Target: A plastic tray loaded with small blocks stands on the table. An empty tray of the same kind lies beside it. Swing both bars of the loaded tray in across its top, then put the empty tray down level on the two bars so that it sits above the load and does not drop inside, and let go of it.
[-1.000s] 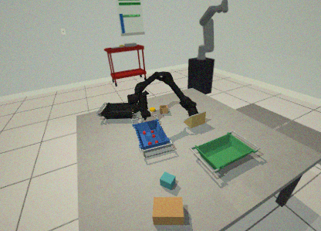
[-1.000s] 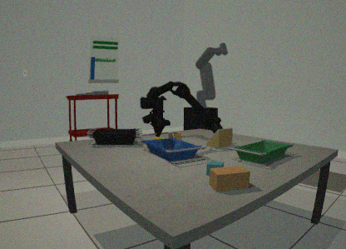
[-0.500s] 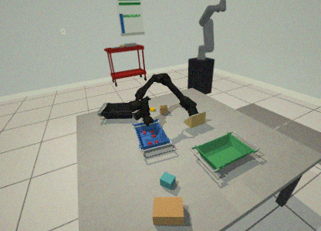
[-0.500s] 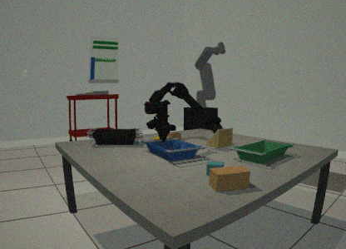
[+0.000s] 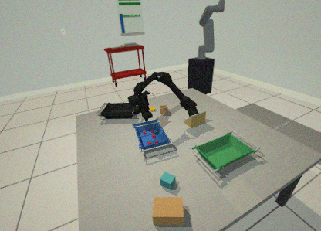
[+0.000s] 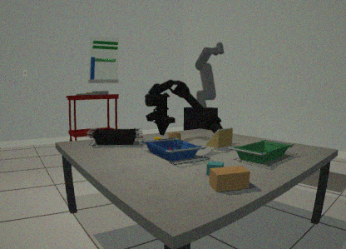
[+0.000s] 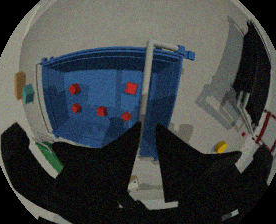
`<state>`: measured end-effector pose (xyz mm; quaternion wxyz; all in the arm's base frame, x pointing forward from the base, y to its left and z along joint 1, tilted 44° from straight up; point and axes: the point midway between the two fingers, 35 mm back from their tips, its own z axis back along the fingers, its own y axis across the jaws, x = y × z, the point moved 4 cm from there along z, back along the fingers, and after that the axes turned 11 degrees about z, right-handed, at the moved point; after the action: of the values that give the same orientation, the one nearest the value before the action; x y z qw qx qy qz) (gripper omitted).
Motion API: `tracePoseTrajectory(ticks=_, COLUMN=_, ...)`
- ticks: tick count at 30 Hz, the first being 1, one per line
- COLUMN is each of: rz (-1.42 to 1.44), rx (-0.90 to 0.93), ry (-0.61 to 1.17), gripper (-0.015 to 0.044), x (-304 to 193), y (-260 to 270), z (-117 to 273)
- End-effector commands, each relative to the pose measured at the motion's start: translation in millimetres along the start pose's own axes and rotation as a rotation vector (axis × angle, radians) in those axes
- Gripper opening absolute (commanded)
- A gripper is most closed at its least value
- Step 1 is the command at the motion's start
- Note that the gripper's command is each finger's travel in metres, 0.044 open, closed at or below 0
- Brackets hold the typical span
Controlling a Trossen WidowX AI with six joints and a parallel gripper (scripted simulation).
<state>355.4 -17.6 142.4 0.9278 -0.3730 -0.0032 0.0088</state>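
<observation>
The loaded blue tray [image 5: 166, 138] [image 6: 166, 152] [image 7: 161, 75] holds several red blocks [image 5: 153, 136] [image 7: 131, 88]. One wire bar [image 7: 148, 75] stands over the tray's inside near its back end. The front bar [image 5: 156, 147] is out at the other end. My gripper [image 5: 146, 119] [image 6: 163, 132] [image 7: 147, 125] is narrowly open at the back end, the first bar running between or just beyond its fingertips, close to the left one in the wrist view; a gap shows beside it. A green tray [image 5: 225, 152] [image 6: 262, 156] is empty, its bars out. A black tray [image 5: 116, 113] [image 6: 114, 136] stands behind; its inside is unclear.
A tan wedge [image 5: 196, 120] [image 6: 222, 138] stands near the arm's base. A teal cube [image 5: 167, 180] [image 7: 28, 93] and an orange block [image 5: 168, 211] [image 6: 229, 178] lie toward the front. A small brown block [image 5: 163, 109] and a yellow piece [image 5: 153, 109] [image 7: 221, 147] lie behind the blue tray.
</observation>
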Motion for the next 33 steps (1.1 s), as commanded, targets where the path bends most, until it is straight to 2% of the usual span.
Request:
tracePoseTrajectory(ticks=1, rz=0.003, rx=0.000, ry=-0.001, gripper=0.0084, x=0.2, y=0.5, z=-0.3)
tracePoseTrajectory(ticks=22, rz=0.003, rx=0.000, ry=-0.001, gripper=0.0084, x=0.2, y=0.5, z=-0.3)
tracePoseTrajectory(ticks=26, rz=0.026, rx=0.002, ry=-0.014, gripper=0.0084, x=1.5, y=1.2, z=21.5)
tracePoseTrajectory(ticks=32, rz=0.093, rx=0.002, ry=-0.051, gripper=0.0084, x=-4.1, y=1.6, z=84.3)
tracePoseTrajectory(ticks=33, rz=0.070, rx=-0.002, ry=-0.032, gripper=0.0084, x=0.9, y=3.3, z=57.3)
